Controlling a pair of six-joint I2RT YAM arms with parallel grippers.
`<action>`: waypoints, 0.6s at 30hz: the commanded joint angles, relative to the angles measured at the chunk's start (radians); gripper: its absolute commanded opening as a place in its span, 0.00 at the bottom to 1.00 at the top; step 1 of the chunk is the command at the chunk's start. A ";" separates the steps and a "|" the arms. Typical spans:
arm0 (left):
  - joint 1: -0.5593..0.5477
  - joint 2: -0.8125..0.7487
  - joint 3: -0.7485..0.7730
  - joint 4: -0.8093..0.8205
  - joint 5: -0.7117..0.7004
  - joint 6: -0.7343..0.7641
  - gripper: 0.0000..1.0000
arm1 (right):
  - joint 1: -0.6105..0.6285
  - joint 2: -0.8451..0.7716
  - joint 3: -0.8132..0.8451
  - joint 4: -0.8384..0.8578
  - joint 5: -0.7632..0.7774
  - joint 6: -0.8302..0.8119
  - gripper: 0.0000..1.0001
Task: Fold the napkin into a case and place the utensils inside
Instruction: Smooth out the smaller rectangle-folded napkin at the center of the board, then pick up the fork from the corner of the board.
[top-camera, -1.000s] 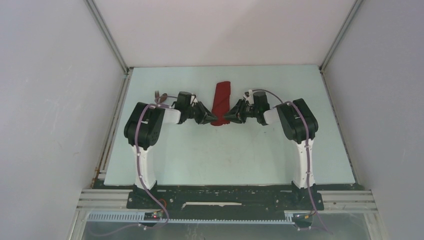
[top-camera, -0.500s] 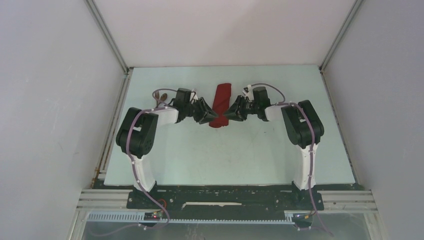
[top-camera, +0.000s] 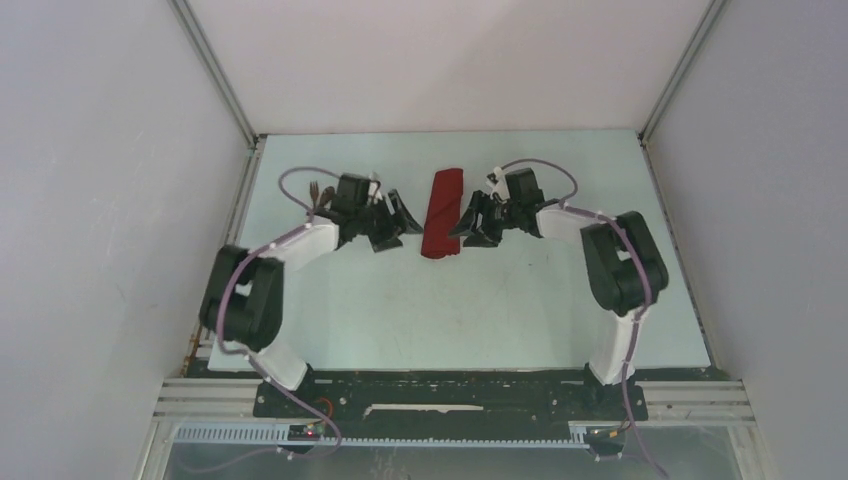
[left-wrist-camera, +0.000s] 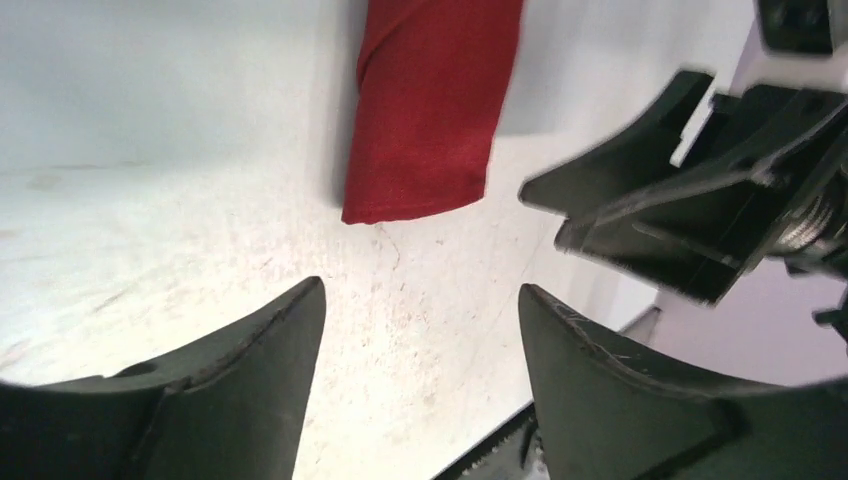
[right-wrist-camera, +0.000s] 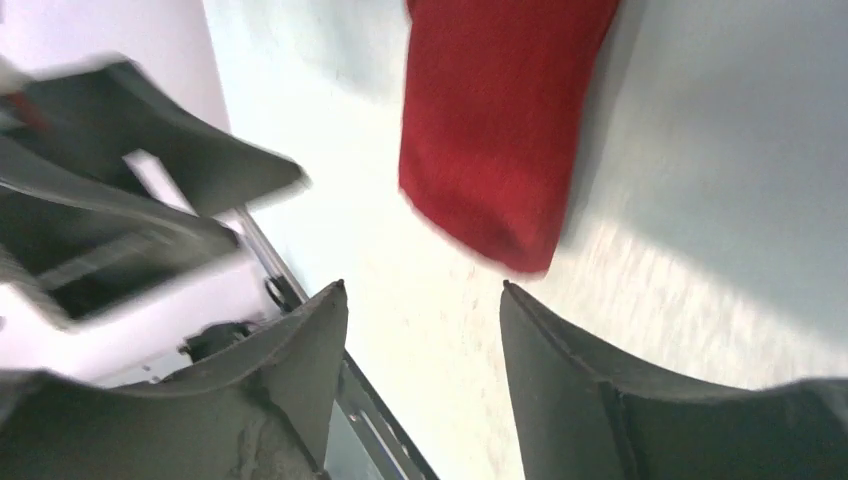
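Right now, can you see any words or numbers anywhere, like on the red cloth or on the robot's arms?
None: no word, number, label or sign can be read anywhere in these views.
The folded red napkin is plain.
The left gripper and right gripper show bare black fingers.
The table has only faint scuffs.

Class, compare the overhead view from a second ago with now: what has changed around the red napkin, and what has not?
Both pincers let go of the napkin at its near end and opened. The left pincer drew back leftward and the right pincer rightward; neither touches the cloth now. The folded napkin lies where it was, and the utensils are unmoved.
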 joint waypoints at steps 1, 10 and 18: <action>0.059 -0.218 0.117 -0.297 -0.276 0.230 0.80 | 0.070 -0.226 0.038 -0.403 0.211 -0.274 0.71; 0.342 -0.037 0.415 -0.698 -0.541 0.551 0.88 | 0.252 -0.500 -0.146 -0.436 0.271 -0.334 0.72; 0.464 0.202 0.563 -0.752 -0.533 0.667 0.70 | 0.176 -0.628 -0.254 -0.401 0.184 -0.325 0.72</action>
